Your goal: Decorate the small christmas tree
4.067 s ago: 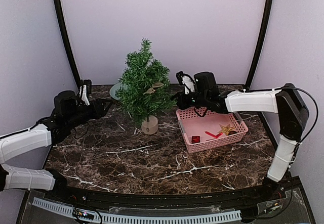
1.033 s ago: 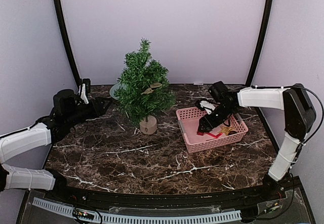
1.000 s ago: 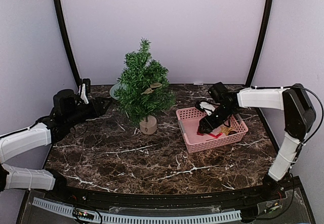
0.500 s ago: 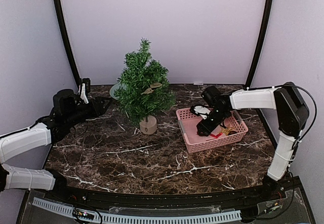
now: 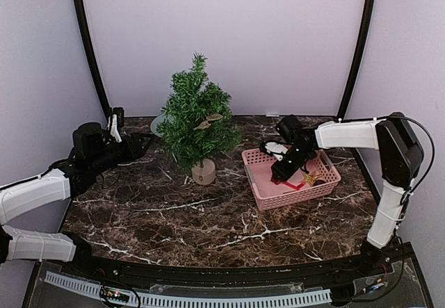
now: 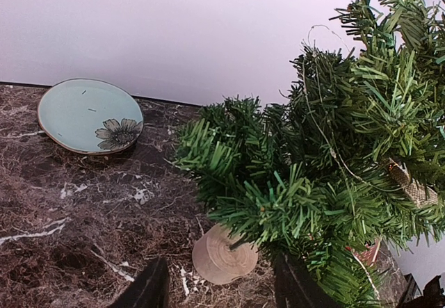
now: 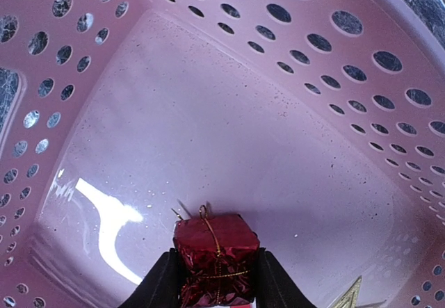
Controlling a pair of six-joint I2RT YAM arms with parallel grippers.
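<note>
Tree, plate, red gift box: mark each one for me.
tree (image 6: 313, 183), left wrist view, middle branches.
plate (image 6: 80, 110), left wrist view, bare teal centre.
red gift box (image 7: 215, 252), right wrist view, top face, between the jaws.

Counts: 1 small christmas tree, 1 burlap ornament on it. 1 pink basket holding 1 red gift box, 1 gold star, 1 red strip. 1 teal plate. 1 table. 2 end effectors: left end effector, right end effector.

Dark white-veined marble worktop carries small green fir tree w/ tan base, pink perforated plastic basket & pale-teal flower-print plate.
</note>
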